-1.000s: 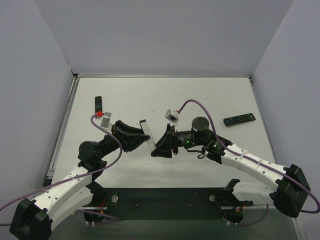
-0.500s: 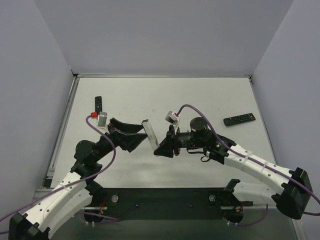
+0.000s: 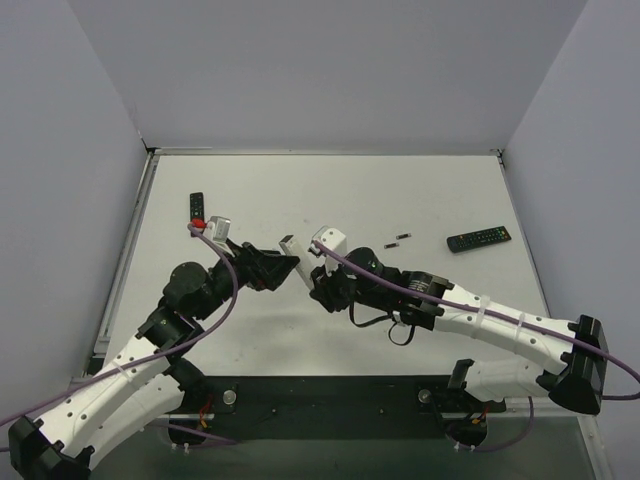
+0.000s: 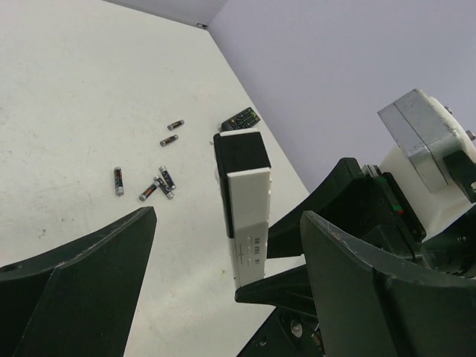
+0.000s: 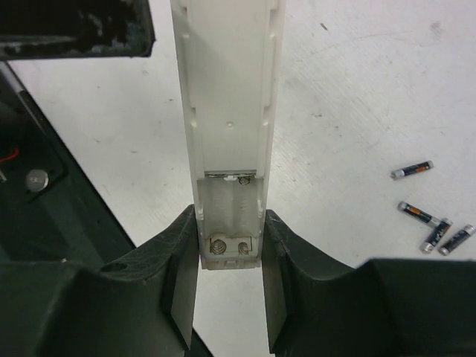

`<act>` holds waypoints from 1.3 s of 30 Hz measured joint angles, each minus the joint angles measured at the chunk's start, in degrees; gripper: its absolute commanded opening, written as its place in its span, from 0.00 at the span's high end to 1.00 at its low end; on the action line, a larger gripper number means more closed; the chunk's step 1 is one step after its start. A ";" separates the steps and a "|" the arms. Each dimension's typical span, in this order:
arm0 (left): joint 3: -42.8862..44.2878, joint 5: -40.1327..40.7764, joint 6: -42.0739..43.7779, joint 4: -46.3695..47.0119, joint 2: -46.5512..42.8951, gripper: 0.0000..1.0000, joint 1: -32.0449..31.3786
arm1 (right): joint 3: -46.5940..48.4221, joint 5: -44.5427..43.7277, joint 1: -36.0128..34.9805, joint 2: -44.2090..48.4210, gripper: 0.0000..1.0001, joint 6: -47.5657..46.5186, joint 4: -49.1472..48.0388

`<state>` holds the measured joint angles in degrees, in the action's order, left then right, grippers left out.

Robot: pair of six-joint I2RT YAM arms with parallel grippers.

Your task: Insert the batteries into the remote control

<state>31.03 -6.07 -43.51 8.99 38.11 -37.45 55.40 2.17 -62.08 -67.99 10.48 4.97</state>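
Observation:
The remote control (image 5: 227, 111) is a long white bar with a dark face, held up off the table. Its open, empty battery bay (image 5: 230, 216) with two springs faces the right wrist camera. My right gripper (image 5: 230, 223) is shut on the remote's lower end. In the left wrist view the remote control (image 4: 242, 208) stands between the wide-apart fingers of my open left gripper (image 4: 229, 223), which do not touch it. Several batteries (image 4: 149, 182) lie loose on the table, also seen as batteries (image 5: 428, 223) and batteries (image 3: 400, 239). From above, left gripper (image 3: 285, 262) and right gripper (image 3: 315, 280) meet mid-table.
A black remote (image 3: 478, 239) lies at the right of the table. A smaller black remote (image 3: 196, 207) lies at the far left, beside the left wrist's red-tipped cable. Grey walls close in the table (image 3: 420, 190) on three sides.
My left gripper has opened and let go of the remote, and the right gripper has closed on its lower end. The right wrist has turned, uncovering the batteries.

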 measured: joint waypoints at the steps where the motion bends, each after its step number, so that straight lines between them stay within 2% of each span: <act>1: 0.00 0.92 0.20 -0.55 0.26 0.11 -0.61 | 0.11 -1.90 -0.31 -0.55 1.00 -0.22 0.66; 7: -0.07 4.70 0.15 0.46 1.55 0.12 -3.85 | 1.05 -7.80 -2.19 -2.43 1.00 -0.79 2.40; 14: -1.11 8.46 -0.94 5.44 6.40 0.19 -6.62 | 2.10 -9.88 -3.45 -3.82 1.00 -1.18 2.49; 19: -1.75 10.38 -1.55 6.86 7.74 0.30 -7.67 | 2.12 -10.75 -3.65 -3.82 1.00 -1.18 2.49; 28: -2.10 10.95 -1.90 9.05 8.22 0.42 -8.63 | 2.12 -11.23 -3.65 -4.04 1.00 -1.14 2.32; 29: -2.10 10.99 -1.97 9.20 8.41 0.46 -8.63 | 2.12 -11.23 -3.65 -4.07 1.00 -1.14 2.29; 32: -2.12 11.02 -2.03 9.35 8.98 0.71 -8.63 | 2.12 -11.23 -3.65 -4.07 1.00 -1.14 2.14; 33: -2.14 11.06 -1.99 9.46 9.09 0.82 -8.63 | 2.14 -11.23 -3.65 -4.07 1.00 -1.14 2.14; 34: -2.19 11.02 -2.08 9.68 9.14 0.87 -8.63 | 2.12 -11.34 -3.65 -4.09 0.87 -1.11 2.14; 36: -2.19 11.10 -1.92 10.01 9.09 0.97 -8.74 | 2.14 -11.58 -3.65 -4.24 0.68 -0.98 1.99; 37: -2.19 11.23 -1.70 9.88 9.05 1.00 -8.74 | 2.14 -11.63 -3.67 -4.24 0.53 -0.96 1.97; 39: -2.19 11.43 -1.14 9.66 8.81 1.00 -8.74 | 2.14 -11.58 -3.67 -4.24 0.43 -0.39 1.99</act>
<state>28.84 5.37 -44.64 18.65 46.92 -46.19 57.54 -9.41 -65.76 -72.23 10.09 6.96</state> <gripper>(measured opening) 0.369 0.413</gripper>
